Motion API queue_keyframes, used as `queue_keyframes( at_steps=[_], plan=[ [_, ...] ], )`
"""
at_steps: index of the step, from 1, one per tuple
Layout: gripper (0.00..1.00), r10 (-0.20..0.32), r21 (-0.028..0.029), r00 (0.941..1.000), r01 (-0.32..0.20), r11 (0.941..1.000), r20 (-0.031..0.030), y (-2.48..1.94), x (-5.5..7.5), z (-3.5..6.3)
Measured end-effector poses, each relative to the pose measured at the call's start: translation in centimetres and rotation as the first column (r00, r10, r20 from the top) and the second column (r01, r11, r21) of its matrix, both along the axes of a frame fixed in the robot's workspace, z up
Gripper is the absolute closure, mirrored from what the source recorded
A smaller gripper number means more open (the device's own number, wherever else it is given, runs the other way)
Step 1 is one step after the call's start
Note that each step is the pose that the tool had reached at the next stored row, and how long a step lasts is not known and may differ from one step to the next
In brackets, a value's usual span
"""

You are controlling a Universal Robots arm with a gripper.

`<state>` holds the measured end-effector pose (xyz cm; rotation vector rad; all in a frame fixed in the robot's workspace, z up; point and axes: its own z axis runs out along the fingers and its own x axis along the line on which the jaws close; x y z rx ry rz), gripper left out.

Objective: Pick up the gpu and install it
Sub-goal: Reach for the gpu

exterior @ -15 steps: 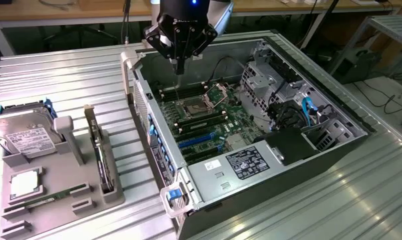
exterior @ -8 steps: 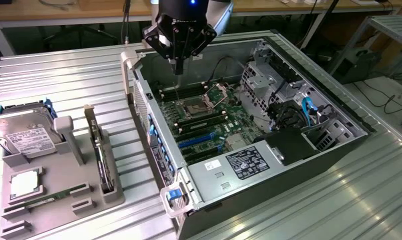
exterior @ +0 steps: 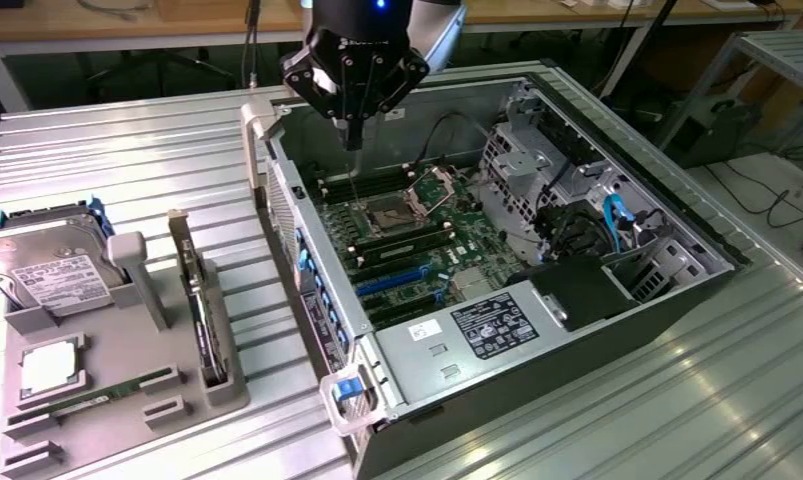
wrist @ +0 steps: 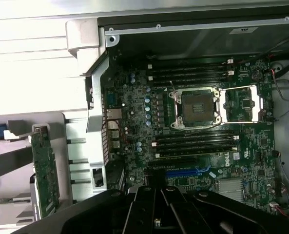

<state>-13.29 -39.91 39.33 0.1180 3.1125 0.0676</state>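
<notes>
Black gripper (exterior: 354, 140), thin green gpu (exterior: 201, 310)

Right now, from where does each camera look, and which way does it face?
Exterior view: off the arm, raised, looking down on the open computer case and the parts tray; the shut gripper hangs over the motherboard.
Wrist view: on the wrist, looking down into the case; the gripper's dark body shows in the foreground.
Both share the processor socket and the graphics card standing in the tray.
</notes>
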Motion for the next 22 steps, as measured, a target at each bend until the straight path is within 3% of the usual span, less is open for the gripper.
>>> queue_keyframes(
  at_steps=[22],
  plan=[
    [0.89, 0.000, 0.0000, 1.0000, 0.000, 1.0000, 0.0000, -0.06, -0.95, 0.00]
  ],
)
